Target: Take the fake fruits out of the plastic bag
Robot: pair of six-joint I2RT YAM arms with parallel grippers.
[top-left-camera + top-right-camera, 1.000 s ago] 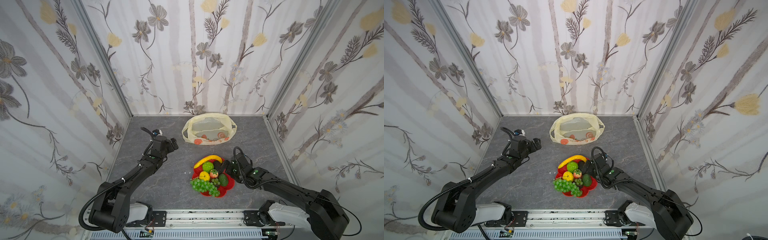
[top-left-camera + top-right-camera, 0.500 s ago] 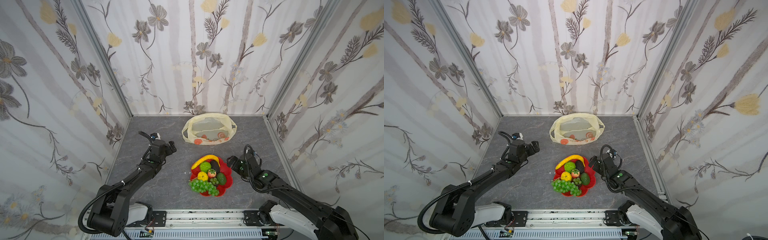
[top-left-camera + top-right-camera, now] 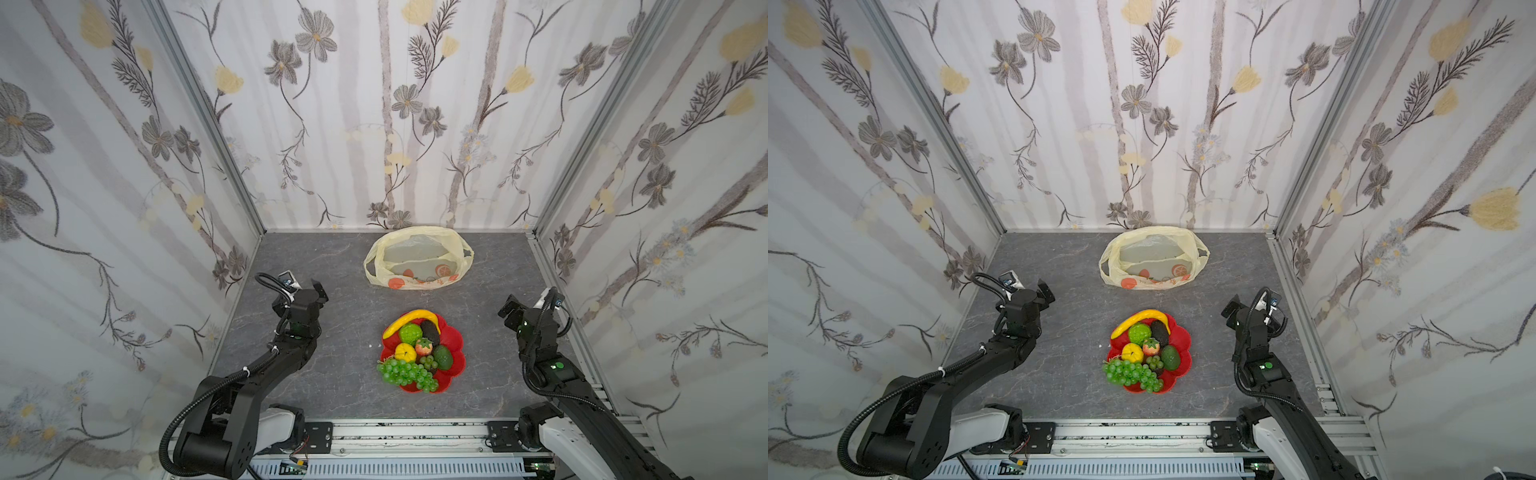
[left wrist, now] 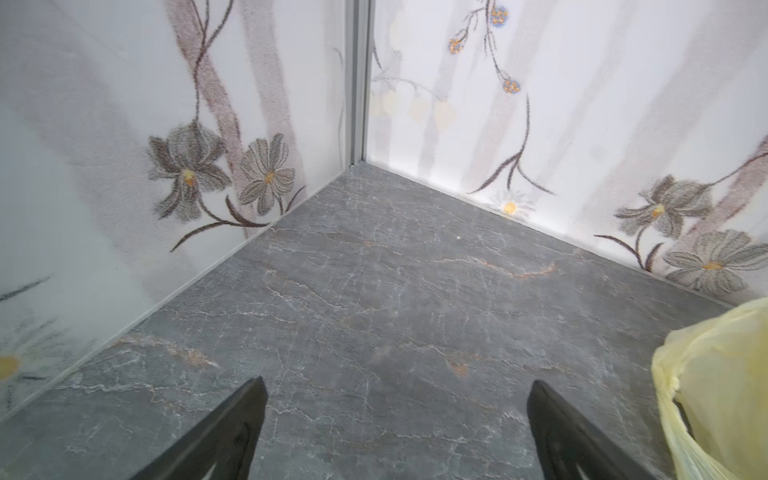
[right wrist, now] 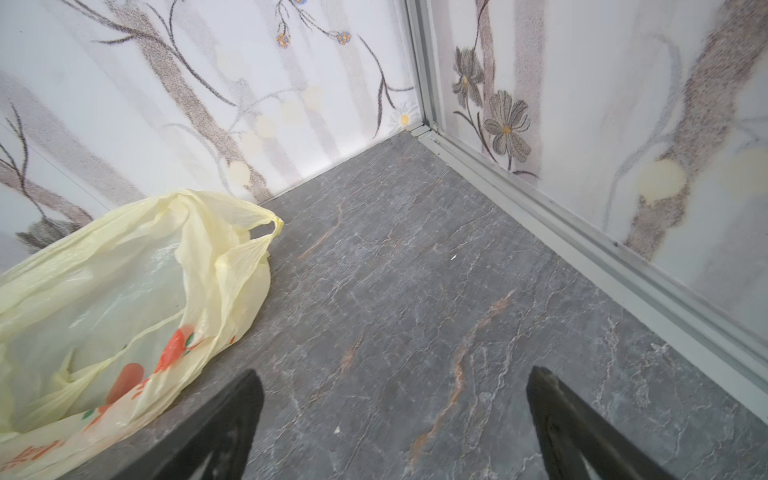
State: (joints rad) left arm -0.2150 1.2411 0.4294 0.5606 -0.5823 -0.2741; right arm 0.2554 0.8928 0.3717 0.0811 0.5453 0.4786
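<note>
grey tabletop (image 3: 332, 257): fake fruits (image 3: 417, 347) heaped on a red dish (image 3: 456, 341), plastic bag (image 3: 415, 257) slack behind, left gripper (image 4: 398, 386) and right gripper (image 5: 395, 378) gaping empty; a careless arm sweep could spill the overhanging grapes (image 3: 405, 372).

One plastic bag (image 3: 417, 257) lies at upper centre in both top views. One red dish (image 3: 457, 347) lies below it and carries one banana (image 3: 411, 319), one lemon (image 3: 405, 352), one bumpy green fruit (image 3: 410, 332), one strawberry (image 3: 424, 345), one avocado (image 3: 443, 357), one blackish fruit (image 3: 431, 332), one green grape bunch (image 3: 403, 372) and one small dark cluster (image 3: 430, 364): eight in all. There are two end effectors: the left end effector (image 4: 397, 388) and the right end effector (image 5: 395, 379).
</note>
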